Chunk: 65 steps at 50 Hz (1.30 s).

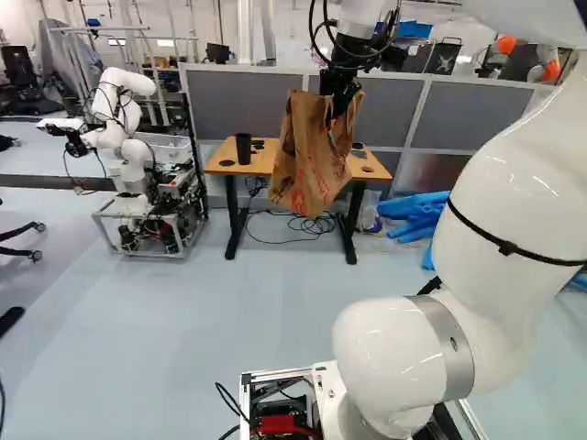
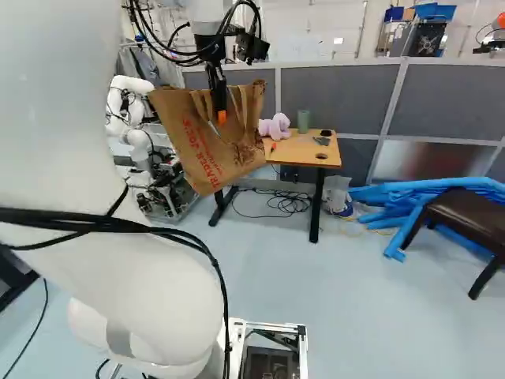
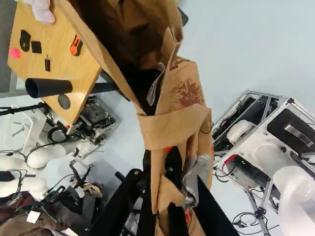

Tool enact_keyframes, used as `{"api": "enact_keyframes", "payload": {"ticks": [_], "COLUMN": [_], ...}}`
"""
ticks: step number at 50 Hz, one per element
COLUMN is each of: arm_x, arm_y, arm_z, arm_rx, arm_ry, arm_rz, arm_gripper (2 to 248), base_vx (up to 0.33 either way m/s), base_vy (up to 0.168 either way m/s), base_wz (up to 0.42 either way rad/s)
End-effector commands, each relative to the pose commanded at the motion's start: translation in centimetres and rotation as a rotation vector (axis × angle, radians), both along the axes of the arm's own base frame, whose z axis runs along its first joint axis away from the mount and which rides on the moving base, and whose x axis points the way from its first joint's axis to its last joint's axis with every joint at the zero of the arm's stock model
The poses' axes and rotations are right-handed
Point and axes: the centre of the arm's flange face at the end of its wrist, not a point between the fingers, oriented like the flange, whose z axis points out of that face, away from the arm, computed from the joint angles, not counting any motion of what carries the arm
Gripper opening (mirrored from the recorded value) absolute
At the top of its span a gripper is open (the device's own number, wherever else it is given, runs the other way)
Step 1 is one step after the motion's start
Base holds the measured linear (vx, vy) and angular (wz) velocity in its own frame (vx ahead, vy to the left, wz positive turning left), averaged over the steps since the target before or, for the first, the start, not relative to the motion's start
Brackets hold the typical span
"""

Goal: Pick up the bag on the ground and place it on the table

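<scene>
Gripper [image 3: 161, 169] pinches the bag [image 1: 305, 165] by its handle, aloft, probably short of the near edge of the table [image 2: 303, 151]. Carrying is underway; next, clear that edge, then lower gently.

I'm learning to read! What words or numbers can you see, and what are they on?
Brown bag: big red print, a brand name, so I won't quote it.
Same bag, wrist view: red marks, too crumpled to read.
White patch above the gray partition: too small to tell any words.
</scene>
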Motion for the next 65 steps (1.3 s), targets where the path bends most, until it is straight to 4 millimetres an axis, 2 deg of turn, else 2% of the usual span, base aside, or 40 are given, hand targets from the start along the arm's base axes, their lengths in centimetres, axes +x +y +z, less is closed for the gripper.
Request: {"api": "enact_keyframes", "payload": {"ticks": [65], "arm_x": [0.00], "arm_y": [0.00], "arm_z": [0.00], "arm_rx": [0.000], "arm_ry": [0.000], "arm_rz": [0.000], "arm_gripper": [21], "base_vx": [0.137], "base_vy": [-0.045], "base_wz": [-0.210]}}
